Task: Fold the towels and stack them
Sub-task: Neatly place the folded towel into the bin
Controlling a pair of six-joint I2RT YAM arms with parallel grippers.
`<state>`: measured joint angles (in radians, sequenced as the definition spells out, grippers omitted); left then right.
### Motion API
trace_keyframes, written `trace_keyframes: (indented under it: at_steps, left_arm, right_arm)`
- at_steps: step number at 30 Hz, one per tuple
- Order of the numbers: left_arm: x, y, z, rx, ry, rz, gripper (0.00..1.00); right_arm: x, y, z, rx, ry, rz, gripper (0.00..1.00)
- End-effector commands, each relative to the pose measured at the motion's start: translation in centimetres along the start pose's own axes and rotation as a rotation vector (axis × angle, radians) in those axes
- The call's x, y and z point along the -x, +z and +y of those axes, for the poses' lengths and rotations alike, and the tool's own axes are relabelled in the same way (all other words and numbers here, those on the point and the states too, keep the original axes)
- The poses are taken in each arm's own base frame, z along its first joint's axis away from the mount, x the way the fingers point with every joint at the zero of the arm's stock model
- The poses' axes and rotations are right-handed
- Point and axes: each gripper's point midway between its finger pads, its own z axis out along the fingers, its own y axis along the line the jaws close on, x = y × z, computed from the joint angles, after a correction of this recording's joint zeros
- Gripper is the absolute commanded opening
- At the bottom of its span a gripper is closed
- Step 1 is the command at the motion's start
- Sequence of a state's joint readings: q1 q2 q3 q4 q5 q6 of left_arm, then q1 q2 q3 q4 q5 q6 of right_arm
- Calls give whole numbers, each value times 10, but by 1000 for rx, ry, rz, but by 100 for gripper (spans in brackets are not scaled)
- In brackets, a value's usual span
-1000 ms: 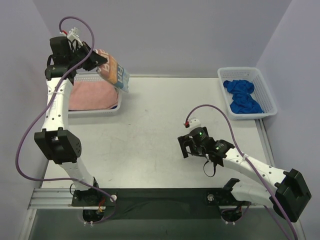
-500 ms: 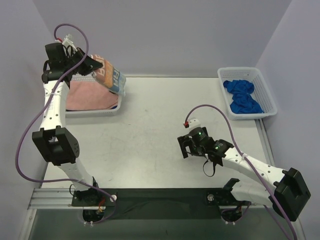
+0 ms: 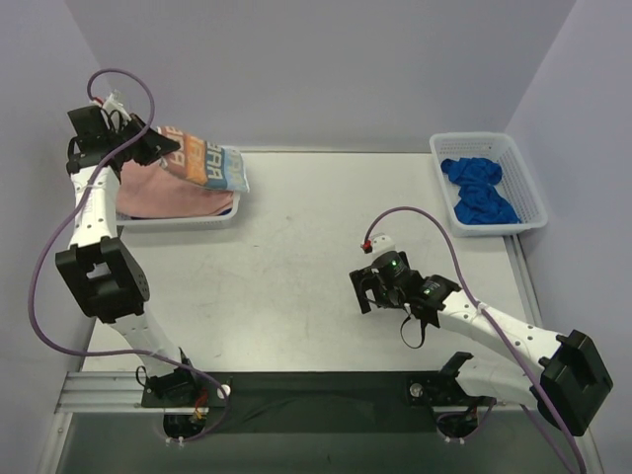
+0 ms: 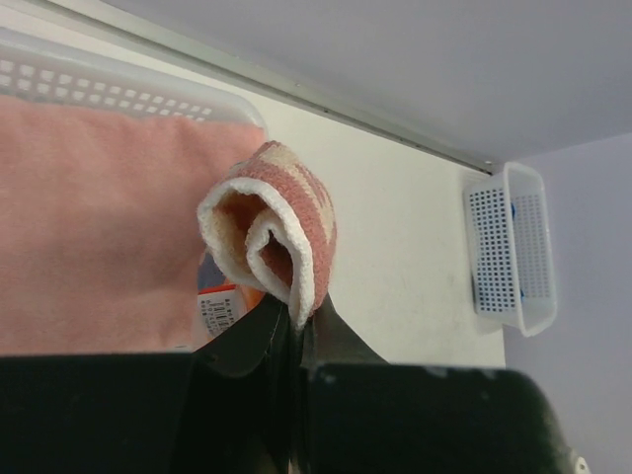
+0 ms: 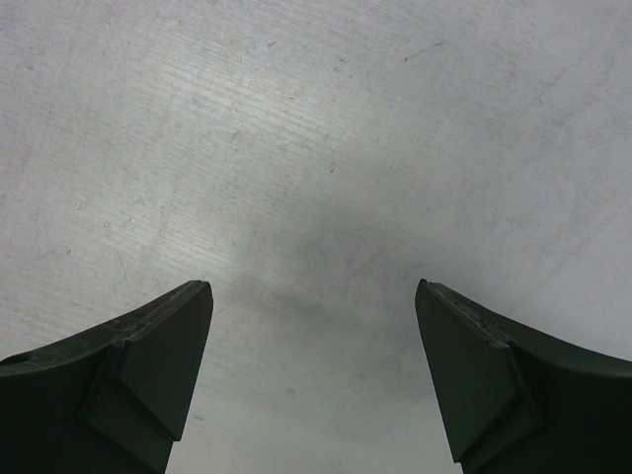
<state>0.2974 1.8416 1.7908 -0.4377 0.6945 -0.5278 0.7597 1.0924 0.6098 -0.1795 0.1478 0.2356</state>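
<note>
The left tool [image 4: 296, 318] pinched the soft, limp lettered towel [image 4: 281, 232] by a bunched edge, probably a corner, above the basket [image 4: 109, 79]; the right tool [image 5: 311, 288] hung open.

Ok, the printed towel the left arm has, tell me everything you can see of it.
The printed towel is terry cloth with white lettering on orange and blue bands. It is bunched into a thick fold, and the left wrist view shows its gripped end curled into a roll. The left gripper is shut on that end. The rest stretches rightward above the salmon-pink towel in the white basket. Whether it touches them cannot be told.
</note>
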Motion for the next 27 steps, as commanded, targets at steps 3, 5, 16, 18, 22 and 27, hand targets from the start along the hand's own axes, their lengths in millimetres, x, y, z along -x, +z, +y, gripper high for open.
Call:
trace_keyframes:
  at_steps: [3,5,16,18,22,27]
  left_arm:
    - [-4,8,52,55,111,72,0]
    - [-1,9,65,96,134,73,0]
    - [8,13,120,237,155,60,2]
    - [12,15,124,252,176,53,2]
    - [19,17,133,287,199,29,2]
    - [18,25,149,319,199,26,10]
  right_arm:
    - [6,-3,3,17,24,-8,86]
    - [3,-4,3,18,23,-2,86]
    - [1,-8,2,21,1,32,86]
    - [0,-7,3,25,-4,42,86]
    - [1,-6,4,30,-7,48,86]
    - [0,-5,6,36,-9,60,86]
